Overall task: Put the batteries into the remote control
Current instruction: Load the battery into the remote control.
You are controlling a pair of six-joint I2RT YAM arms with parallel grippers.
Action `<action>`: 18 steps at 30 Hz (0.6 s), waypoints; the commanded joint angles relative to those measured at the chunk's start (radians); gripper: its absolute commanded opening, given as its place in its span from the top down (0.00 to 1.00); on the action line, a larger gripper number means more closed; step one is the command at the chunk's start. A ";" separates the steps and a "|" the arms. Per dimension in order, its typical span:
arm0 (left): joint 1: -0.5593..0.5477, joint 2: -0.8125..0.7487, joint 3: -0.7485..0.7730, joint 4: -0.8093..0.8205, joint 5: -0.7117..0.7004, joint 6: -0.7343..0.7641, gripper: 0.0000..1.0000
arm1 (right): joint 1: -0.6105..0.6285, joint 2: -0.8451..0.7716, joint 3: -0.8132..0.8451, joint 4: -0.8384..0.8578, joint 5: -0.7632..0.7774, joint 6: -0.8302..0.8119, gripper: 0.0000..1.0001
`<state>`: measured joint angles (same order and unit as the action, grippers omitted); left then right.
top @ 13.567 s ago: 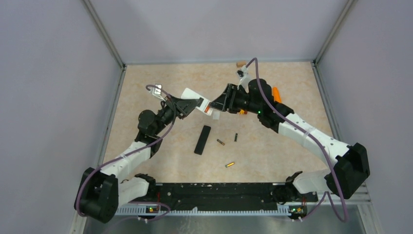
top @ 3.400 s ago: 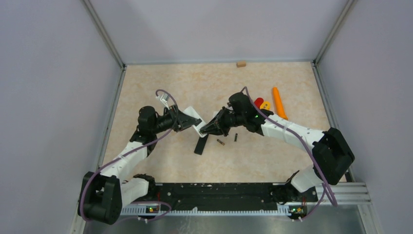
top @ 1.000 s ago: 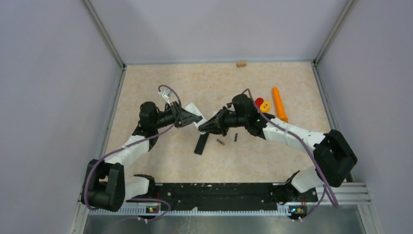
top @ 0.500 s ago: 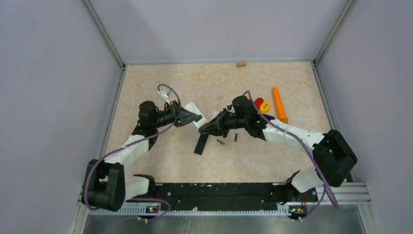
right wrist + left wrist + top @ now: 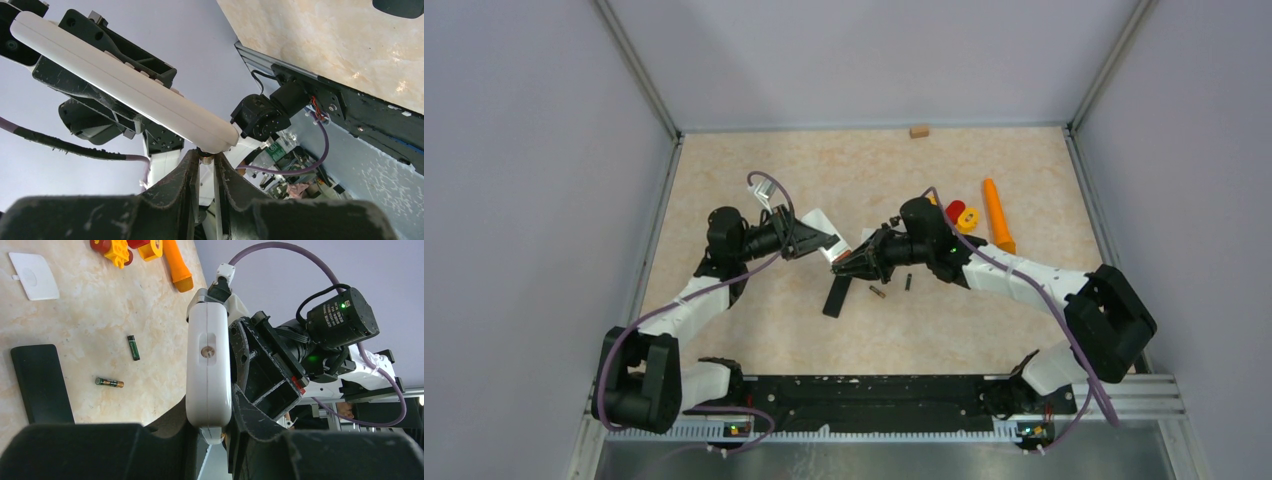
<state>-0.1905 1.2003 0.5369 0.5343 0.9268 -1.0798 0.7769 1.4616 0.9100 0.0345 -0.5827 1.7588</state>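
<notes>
My left gripper is shut on the white remote control and holds it above the table; in the left wrist view the remote control stands between the fingers. My right gripper meets the remote's end. It is shut on a small battery whose tip touches the end of the remote control. Two more batteries lie on the table below: a gold-tipped one and a dark one.
A slim black bar lies under the grippers. An orange carrot-shaped cone and red and yellow toy pieces sit at the right. A small wooden block is by the back wall. A white flat plate lies on the table.
</notes>
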 commanded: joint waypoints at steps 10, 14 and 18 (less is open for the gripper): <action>0.003 -0.005 0.024 0.076 0.023 -0.020 1.00 | 0.009 -0.007 0.016 0.003 0.006 -0.003 0.70; 0.003 0.002 0.029 0.053 0.019 -0.011 1.00 | 0.008 -0.009 0.030 -0.002 0.011 -0.018 0.63; 0.003 0.016 0.047 -0.014 0.008 0.015 1.00 | 0.007 -0.025 0.050 -0.021 0.031 -0.065 0.39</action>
<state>-0.1905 1.2026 0.5377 0.5369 0.9272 -1.0943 0.7769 1.4616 0.9108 0.0242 -0.5678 1.7451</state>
